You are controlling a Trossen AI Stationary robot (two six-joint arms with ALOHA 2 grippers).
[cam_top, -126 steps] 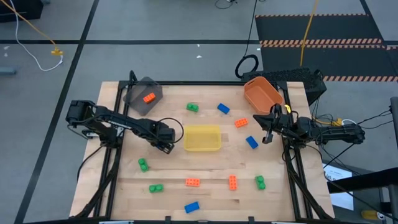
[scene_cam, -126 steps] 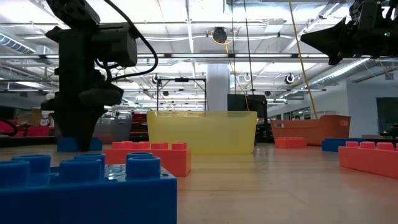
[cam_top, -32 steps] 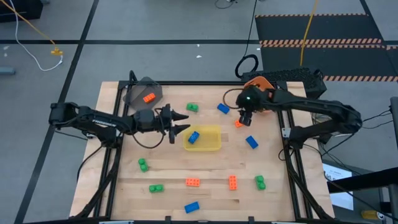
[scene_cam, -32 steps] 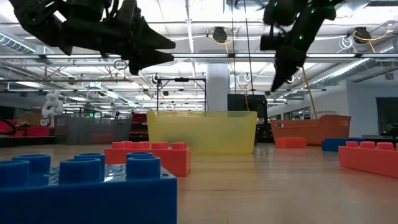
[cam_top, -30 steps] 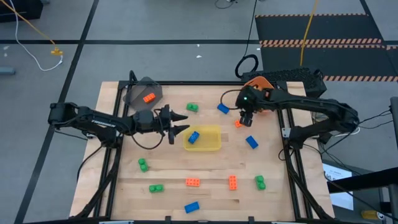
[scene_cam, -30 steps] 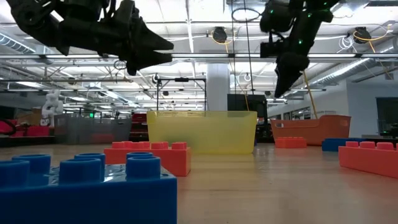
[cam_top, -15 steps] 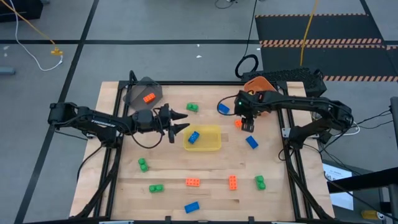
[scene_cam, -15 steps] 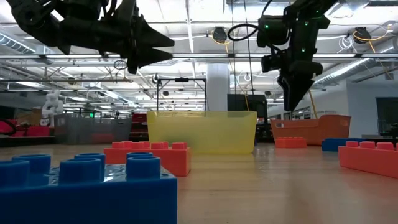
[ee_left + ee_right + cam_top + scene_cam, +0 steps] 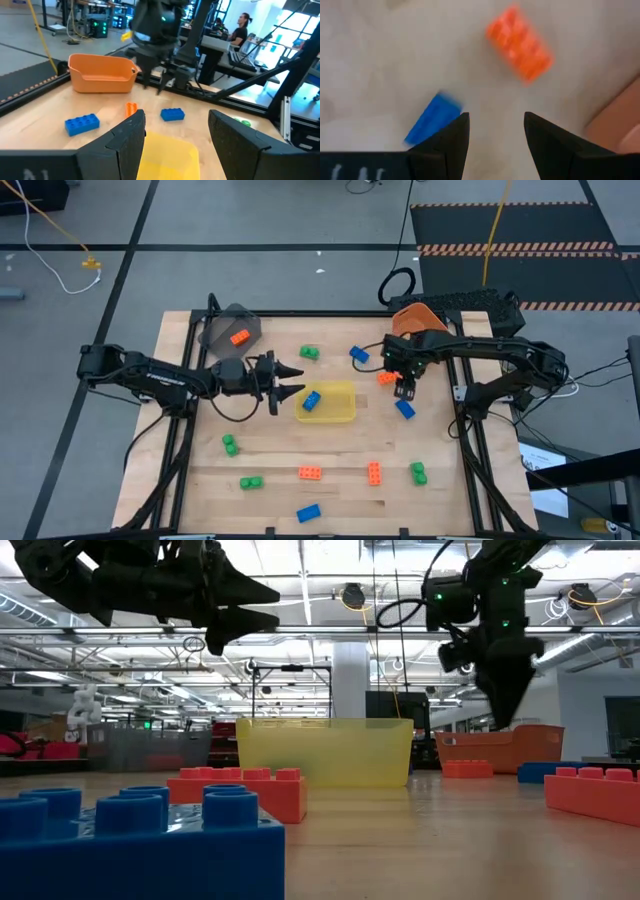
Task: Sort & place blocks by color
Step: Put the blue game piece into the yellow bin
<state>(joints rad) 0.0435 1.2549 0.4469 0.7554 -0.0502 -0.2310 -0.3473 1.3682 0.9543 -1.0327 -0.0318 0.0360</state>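
Since 0.5 s ago, right gripper (image 9: 404,392) has been shifted toward 1 blue block (image 9: 404,409); jaws parted, empty. Left gripper (image 9: 288,379) is held beside yellow bin (image 9: 330,416), jaws parted, empty.

Centre of high view: yellow bin (image 9: 326,402), flanked closely by left gripper (image 9: 291,378) and right gripper (image 9: 404,391). Bare wood between bin and lower row of blocks (image 9: 310,473). Upper right: orange bin (image 9: 408,319).

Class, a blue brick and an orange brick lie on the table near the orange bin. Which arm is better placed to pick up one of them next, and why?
The right. Its open gripper hangs directly over the blue brick and orange brick. The left gripper, also open, hovers by the yellow bin, farther off.
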